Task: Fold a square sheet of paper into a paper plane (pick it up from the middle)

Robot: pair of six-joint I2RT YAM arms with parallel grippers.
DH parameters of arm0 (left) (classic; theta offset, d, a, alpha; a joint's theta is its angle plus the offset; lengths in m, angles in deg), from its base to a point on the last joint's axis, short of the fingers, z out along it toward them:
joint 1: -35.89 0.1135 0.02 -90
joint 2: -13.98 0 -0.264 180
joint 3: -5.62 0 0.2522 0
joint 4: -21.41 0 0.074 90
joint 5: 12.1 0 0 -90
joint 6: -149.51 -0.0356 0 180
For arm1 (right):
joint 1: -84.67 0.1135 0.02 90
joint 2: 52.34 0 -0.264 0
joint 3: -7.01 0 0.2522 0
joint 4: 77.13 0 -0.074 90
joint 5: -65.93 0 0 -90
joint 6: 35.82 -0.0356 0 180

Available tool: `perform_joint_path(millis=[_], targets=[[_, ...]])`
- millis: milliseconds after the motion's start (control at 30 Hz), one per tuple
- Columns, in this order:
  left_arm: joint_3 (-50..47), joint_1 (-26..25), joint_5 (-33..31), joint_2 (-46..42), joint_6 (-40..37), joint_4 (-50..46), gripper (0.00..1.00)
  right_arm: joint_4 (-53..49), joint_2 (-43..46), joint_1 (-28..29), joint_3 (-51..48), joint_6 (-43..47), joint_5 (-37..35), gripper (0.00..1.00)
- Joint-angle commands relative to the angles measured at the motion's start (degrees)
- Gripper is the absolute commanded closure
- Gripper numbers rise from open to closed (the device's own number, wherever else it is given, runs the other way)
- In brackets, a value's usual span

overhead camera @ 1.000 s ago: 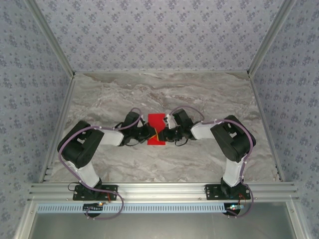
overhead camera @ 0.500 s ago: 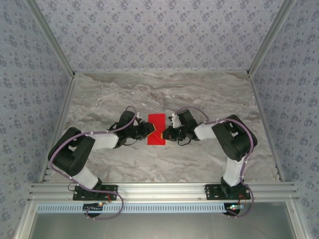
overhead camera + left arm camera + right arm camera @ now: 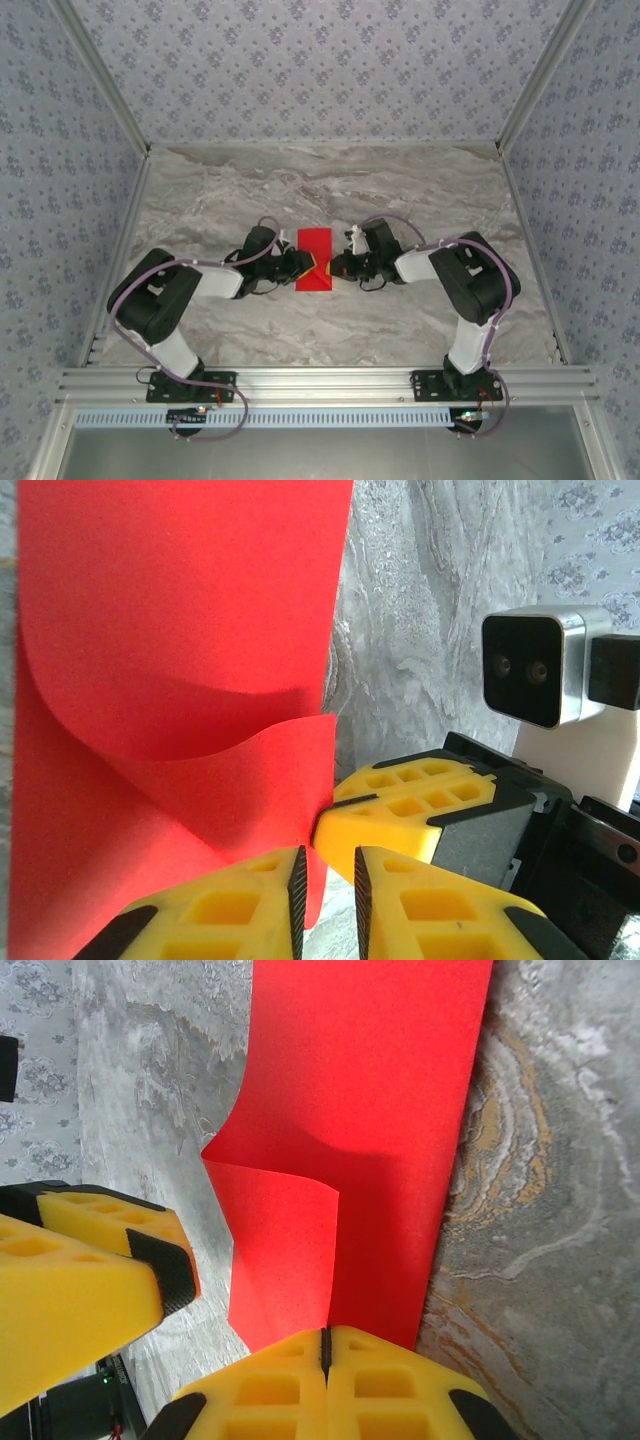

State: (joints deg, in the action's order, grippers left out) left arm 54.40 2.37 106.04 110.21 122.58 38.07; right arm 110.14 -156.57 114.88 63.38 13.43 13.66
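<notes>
The square sheet of paper (image 3: pixel 313 256) lies on the marble mid-table as a bright red folded rectangle. One flap (image 3: pixel 240 780) curls up off it. My right gripper (image 3: pixel 323 1338) is shut on that flap's corner at the sheet's near right edge, its yellow fingers (image 3: pixel 420 805) meeting the paper. My left gripper (image 3: pixel 328 870) sits at the sheet's (image 3: pixel 180 620) left side, jaws a narrow gap apart with bare marble showing between them. Both grippers, left (image 3: pixel 302 266) and right (image 3: pixel 331 268), face each other across the sheet. The paper plane is out of view.
Grey marble table (image 3: pixel 330 190) is walled by patterned panels, with aluminium rails (image 3: pixel 120 250) along the sides and front. The right wrist's camera housing (image 3: pixel 525 665) sits close behind the right fingers. Bare marble stretches beyond and in front of the sheet.
The right gripper has closed onto the flap's corner. The left gripper has let go and opened a little; its elbow swung out left and came back.
</notes>
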Motion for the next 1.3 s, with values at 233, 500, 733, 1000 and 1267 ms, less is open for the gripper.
perform_joint_path(millis=[233, 500, 733, 1000, 1267], targets=[[2.77, -0.32, 1.42, 2.89, -0.67, 1.76, 0.83, 0.78, 1.27, -1.06, -0.10, -1.20, 1.56, 0.85], [2.53, -0.32, 1.08, 3.18, -1.19, 1.37, 0.89, 3.12, -0.20, -2.39, 1.90, -3.84, 4.62, 0.76], [2.41, -0.37, 1.04, 3.18, -1.19, 1.68, 0.90, 4.27, -1.76, -2.88, 3.74, -5.00, 6.45, 0.71], [2.41, -0.32, 1.34, 3.00, -1.02, 2.10, 0.90, 1.42, -2.92, -2.96, 5.58, -3.00, 5.72, 0.88], [3.07, -0.32, 2.19, 2.30, -1.32, 2.30, 0.90, -3.19, -4.51, -4.27, 8.34, 3.20, 4.73, 0.98]])
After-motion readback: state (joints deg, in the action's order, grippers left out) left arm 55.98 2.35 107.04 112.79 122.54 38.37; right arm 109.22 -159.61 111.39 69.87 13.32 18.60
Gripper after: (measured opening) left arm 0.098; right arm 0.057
